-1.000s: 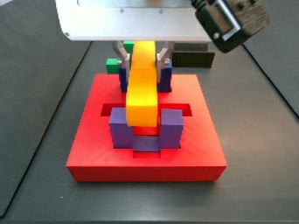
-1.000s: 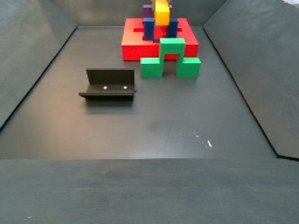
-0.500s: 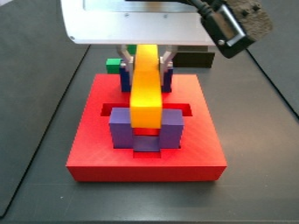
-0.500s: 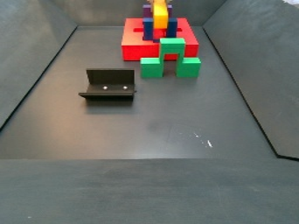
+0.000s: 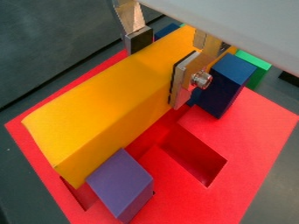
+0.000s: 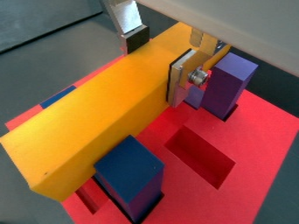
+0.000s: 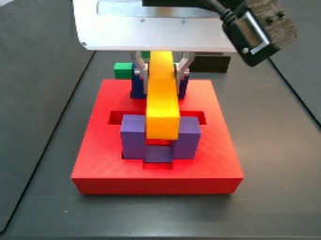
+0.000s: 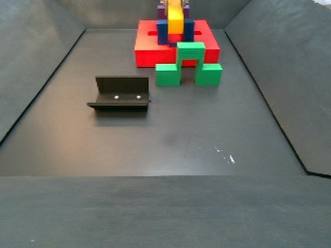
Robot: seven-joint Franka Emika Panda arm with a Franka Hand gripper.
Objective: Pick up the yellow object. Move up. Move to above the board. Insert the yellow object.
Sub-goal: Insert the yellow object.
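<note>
The yellow object point(image 7: 162, 94) is a long yellow-orange bar, held about level, with its front end between the two purple posts point(image 7: 131, 139) of the red board point(image 7: 157, 178). My gripper point(image 7: 162, 66) is shut on its middle, between the blue and purple posts. In both wrist views the finger pads press the bar's two sides point(image 5: 163, 59) point(image 6: 158, 57). The bar point(image 5: 105, 114) point(image 6: 100, 122) lies over the board's channel point(image 5: 257, 157) point(image 6: 257, 175). In the far side view the board point(image 8: 146, 41), the bar point(image 8: 176, 15) and the gripper point(image 8: 176, 8) are small.
Green blocks point(image 8: 168, 75) stand in front of the board. The fixture point(image 8: 119, 94) stands on the dark floor to the left. Sloped walls ring the floor.
The gripper and the bar have come down slightly and shifted a little to the right. The bar's front end sits lower between the purple posts.
</note>
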